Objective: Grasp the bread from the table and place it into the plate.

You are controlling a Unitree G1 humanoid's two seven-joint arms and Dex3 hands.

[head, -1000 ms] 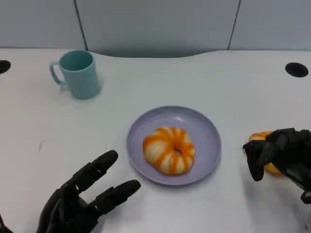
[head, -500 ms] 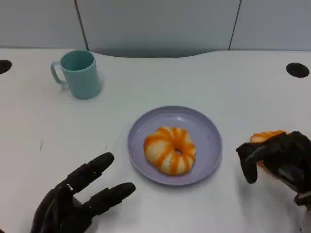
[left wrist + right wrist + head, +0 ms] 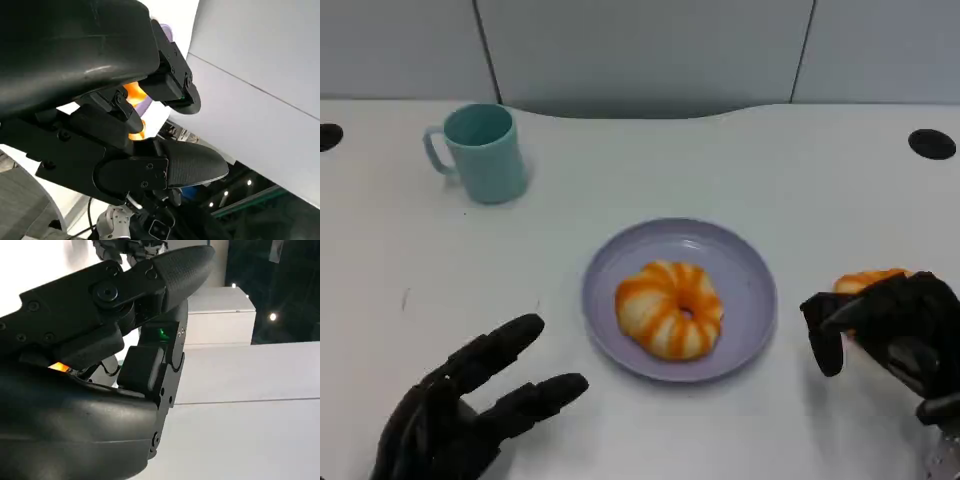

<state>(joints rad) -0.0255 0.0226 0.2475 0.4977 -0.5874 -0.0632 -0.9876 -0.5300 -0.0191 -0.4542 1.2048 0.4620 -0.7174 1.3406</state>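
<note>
A striped orange bread ring (image 3: 669, 309) lies in the lilac plate (image 3: 740, 262) at the table's middle. A second orange bread (image 3: 867, 280) sits on the table right of the plate, mostly covered by my right hand (image 3: 885, 325), whose fingers curl over and around it. A sliver of that bread (image 3: 57, 367) glows inside the hand in the right wrist view. My left hand (image 3: 470, 405) hovers at the near left with its fingers spread and nothing in it. The left wrist view catches the ringed bread (image 3: 134, 94) and the plate's edge (image 3: 168, 33).
A teal mug (image 3: 480, 152) stands at the far left of the white table. Two dark round holes (image 3: 930, 143) (image 3: 328, 135) mark the table's far corners. A grey panel wall runs behind the table.
My right hand has slid a little toward the plate and opened slightly over the bread. My left hand has shifted slightly to the left.
</note>
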